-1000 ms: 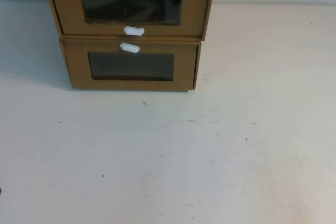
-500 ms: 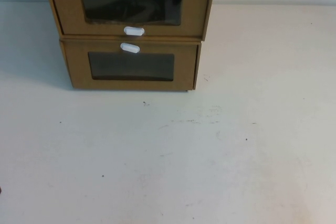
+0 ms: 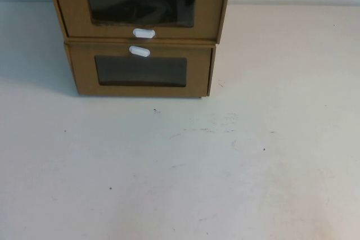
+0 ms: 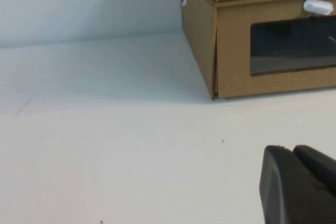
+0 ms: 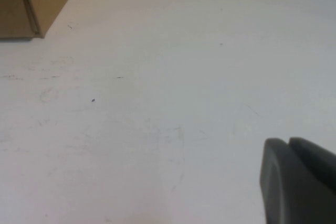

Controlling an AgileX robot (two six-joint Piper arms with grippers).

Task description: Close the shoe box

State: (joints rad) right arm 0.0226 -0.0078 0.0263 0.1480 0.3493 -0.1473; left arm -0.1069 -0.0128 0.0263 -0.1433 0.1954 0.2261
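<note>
Left gripper (image 4: 299, 184): only a dark edge shows in the left wrist view, low over the white worktop (image 4: 105, 129), near the stacked boxes' left front corner, touching nothing. Can't tell how far apart its fingers are. Right gripper (image 5: 299, 182): same dark edge in the right wrist view, over bare worktop, well apart from the boxes' right corner. Finger spread not visible; holding nothing that shows. Neither gripper appears in the high view.

Outward: two brown cardboard drawer boxes stacked at the worktop's far edge, left of centre. The shoe box (image 3: 140, 7) is the top one, w/ clear window and white pull tab (image 3: 144, 33) below it. The lower box (image 3: 140, 71) has its tab above the window.

Judgement: the top drawer front looks about flush w/ its sleeve, maybe nearly shut already. To finish well, push flat on the front panel beside the window, straight back, gently so the stack doesn't slide.
</note>
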